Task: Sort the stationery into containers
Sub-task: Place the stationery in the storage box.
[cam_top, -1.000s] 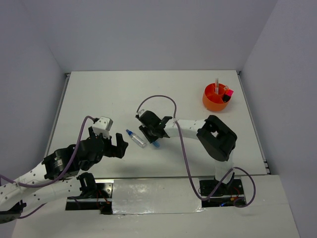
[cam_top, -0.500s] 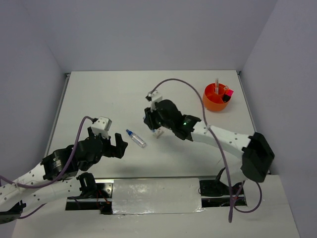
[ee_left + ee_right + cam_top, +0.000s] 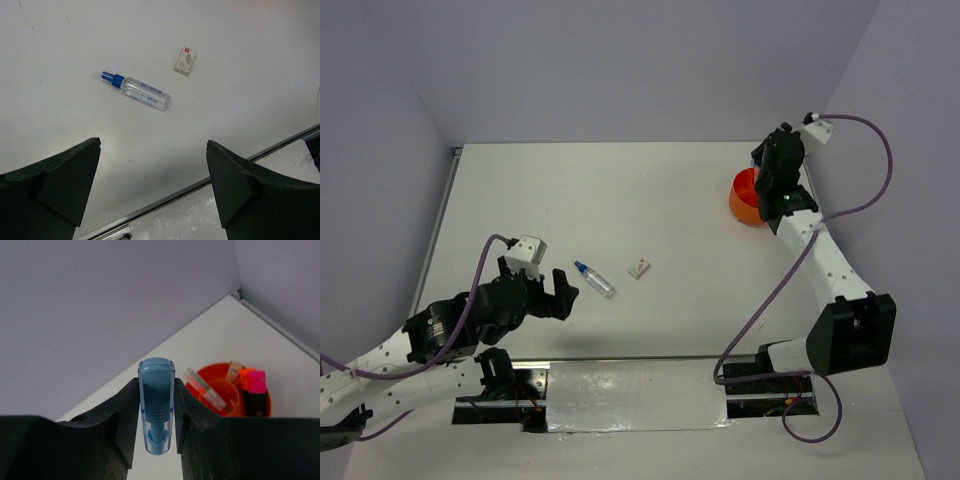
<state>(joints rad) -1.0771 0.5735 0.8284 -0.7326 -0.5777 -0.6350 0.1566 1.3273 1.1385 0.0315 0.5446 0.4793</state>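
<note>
Currently the right gripper (image 3: 156, 385) has its jaws narrowed onto the blue clip (image 3: 156, 406), one finger pressing each flat side. The clip's rounded end points away from the wrist, and only that end of it sticks out past the fingers. From above, the right arm reaches to the table's (image 3: 620, 200) far right corner, and its gripper overlaps the orange tub (image 3: 742, 207). Whether the clip sits directly over a compartment cannot be told. In the right wrist view the tub lies beyond the clip and to its right.

Tub contents, as seen from the right wrist:
- The pink-capped highlighter (image 3: 256, 383) and the orange-capped highlighter (image 3: 245, 374) stand upright, side by side.
- The peach piece (image 3: 233, 371) stands next to them.
- The thin pen (image 3: 204, 386) leans against the inner divider.

The left gripper (image 3: 152, 145) holds nothing. Its jaws are spread wide and it hovers over the near left part of the table. The blue-capped clear tube (image 3: 136, 90) lies flat on the table ahead of those fingers. The small whitish block (image 3: 185, 61) lies near the tube, apart from it on the side away from its cap. Both are well apart from the tub.
</note>
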